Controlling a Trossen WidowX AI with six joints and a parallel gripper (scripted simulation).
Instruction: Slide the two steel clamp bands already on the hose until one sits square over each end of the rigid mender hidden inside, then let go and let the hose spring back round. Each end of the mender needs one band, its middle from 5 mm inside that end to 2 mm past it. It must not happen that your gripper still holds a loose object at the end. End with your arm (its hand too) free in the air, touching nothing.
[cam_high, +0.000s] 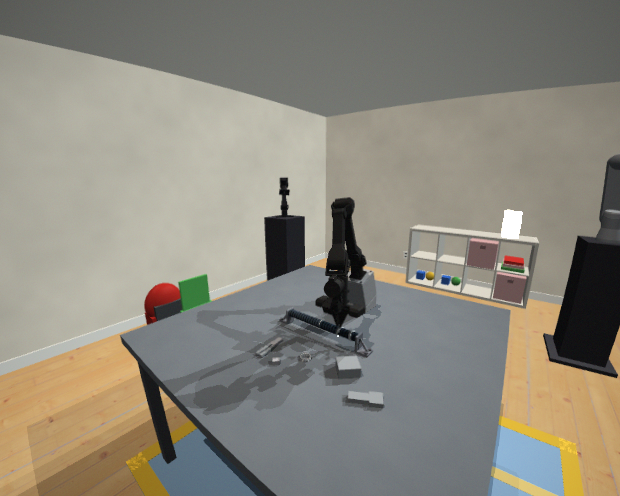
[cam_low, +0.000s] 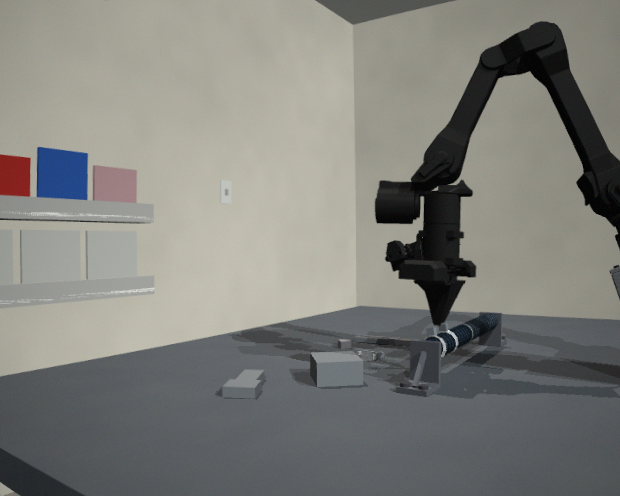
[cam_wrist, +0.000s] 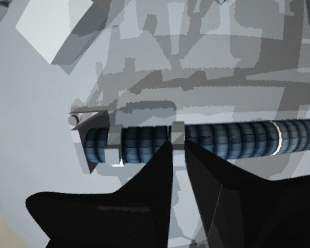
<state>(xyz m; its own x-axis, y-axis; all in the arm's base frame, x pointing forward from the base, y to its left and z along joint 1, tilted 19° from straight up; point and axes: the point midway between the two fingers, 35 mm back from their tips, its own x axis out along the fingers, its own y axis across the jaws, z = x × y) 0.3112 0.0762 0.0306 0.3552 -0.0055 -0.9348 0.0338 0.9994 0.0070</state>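
The dark blue ribbed hose (cam_high: 310, 318) (cam_low: 465, 332) (cam_wrist: 225, 141) runs straight between two end brackets. My gripper (cam_high: 338, 325) (cam_low: 439, 324) (cam_wrist: 177, 147) points down over the hose and is shut on one steel clamp band (cam_wrist: 178, 132) (cam_low: 453, 339), its fingertips on either side of the band's housing. The other steel band (cam_wrist: 114, 146) (cam_low: 440, 346) is around the hose to its left in the wrist view, near the bracket (cam_wrist: 82, 150) (cam_low: 432, 362), with several ribs between the bands. A thin pale ring (cam_wrist: 278, 138) circles the hose farther right. The mender inside is hidden.
A grey block (cam_high: 348, 366) (cam_low: 337, 369) (cam_wrist: 57, 27) stands near that bracket. A stepped grey piece (cam_high: 365, 398) (cam_low: 242, 387) lies beyond it. A loose ring-shaped part (cam_high: 305, 354), a small block (cam_high: 275, 360) and a long flat tool (cam_high: 269, 347) lie alongside the hose.
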